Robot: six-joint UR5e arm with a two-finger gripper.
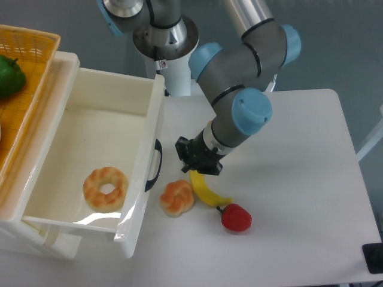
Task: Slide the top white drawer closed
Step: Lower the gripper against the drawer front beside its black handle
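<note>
Tabletop (pixel 299 179) banana (pixel 203 188) and pastry (pixel 176 198) flank open top white drawer (pixel 90 155).

Bright even light, soft shadows, glare on drawer (pixel 134 212) rim, sharp focus.

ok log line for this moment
phase: approach | pincer: over table, right of curved black handle, not touching | glossy white plastic top drawer: open, ring-shaped pastry inside

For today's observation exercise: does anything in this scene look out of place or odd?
The glossy white plastic top drawer is pulled far out, with a glazed ring doughnut lying inside. Toy foods lie loose on the white table.
</note>
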